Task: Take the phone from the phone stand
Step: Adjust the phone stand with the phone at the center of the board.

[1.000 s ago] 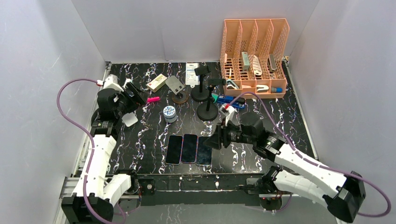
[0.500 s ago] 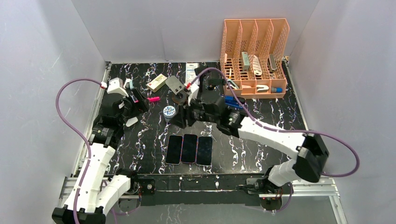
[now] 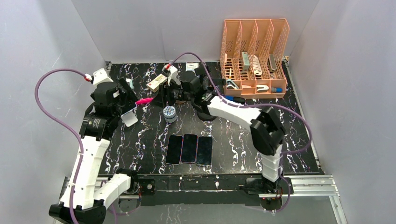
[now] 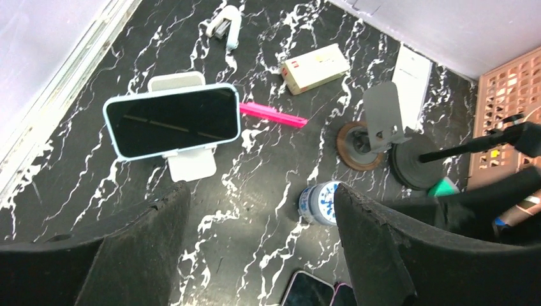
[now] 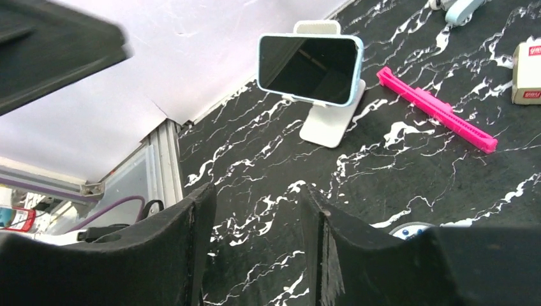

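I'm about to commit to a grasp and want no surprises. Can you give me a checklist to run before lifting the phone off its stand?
1. phone seated landscape on the white stand: ok.
2. left gripper open and empty: ok.
3. right gripper open and empty: ok.
4. A gripper placed around the phone: not ok, both are apart from it.
5. Stand base held down: not ok, nothing touches it.
6. pink tool clear of the stand: cannot tell, it lies close beside it.

The phone (image 4: pixel 172 121) has a glossy black screen; its phone stand (image 4: pixel 191 167) looks smooth matt white plastic, the counter (image 4: pixel 255 185) black marble-patterned, the jaws rough matt black
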You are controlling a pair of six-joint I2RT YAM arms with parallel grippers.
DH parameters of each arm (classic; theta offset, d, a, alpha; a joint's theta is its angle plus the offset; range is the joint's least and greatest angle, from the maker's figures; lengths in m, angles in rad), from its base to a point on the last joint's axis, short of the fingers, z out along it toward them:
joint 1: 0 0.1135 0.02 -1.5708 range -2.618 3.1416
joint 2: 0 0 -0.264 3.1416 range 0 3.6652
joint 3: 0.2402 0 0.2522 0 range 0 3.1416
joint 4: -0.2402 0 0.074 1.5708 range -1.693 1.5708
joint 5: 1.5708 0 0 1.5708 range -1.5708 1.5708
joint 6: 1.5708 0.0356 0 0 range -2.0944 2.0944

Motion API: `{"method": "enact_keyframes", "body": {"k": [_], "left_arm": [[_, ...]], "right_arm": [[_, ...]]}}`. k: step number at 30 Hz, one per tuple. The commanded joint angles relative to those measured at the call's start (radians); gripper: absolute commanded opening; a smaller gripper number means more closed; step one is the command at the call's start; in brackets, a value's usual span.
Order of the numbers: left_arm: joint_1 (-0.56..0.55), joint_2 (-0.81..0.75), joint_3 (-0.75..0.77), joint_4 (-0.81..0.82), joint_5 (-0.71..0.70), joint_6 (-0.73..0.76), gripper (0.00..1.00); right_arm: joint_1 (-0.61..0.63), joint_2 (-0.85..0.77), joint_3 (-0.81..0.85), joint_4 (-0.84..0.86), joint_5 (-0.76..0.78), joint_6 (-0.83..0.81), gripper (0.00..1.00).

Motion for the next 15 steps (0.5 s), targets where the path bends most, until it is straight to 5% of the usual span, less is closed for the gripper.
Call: {"method": "enact_keyframes", "body": {"k": [1, 6, 15], "left_arm": [[-0.004, -0.069, -0.073, -0.067, -0.037, 0.002, 0.79], [-0.029, -0.122, -0.134, -0.063, -0.079, 0.054, 0.79], [-0.098, -0.171, -0.171, -0.086, -0.278, 0.055, 0.79]], "right_arm": [[-0.017, 0.116, 0.135, 0.067, -0.102, 0.064, 0.6], [-0.027, 0.275, 0.29, 0.097, -0.141, 0.124, 0.94], [-0.034, 0.544, 0.575, 0.126, -0.185, 0.226, 0.99]]}}
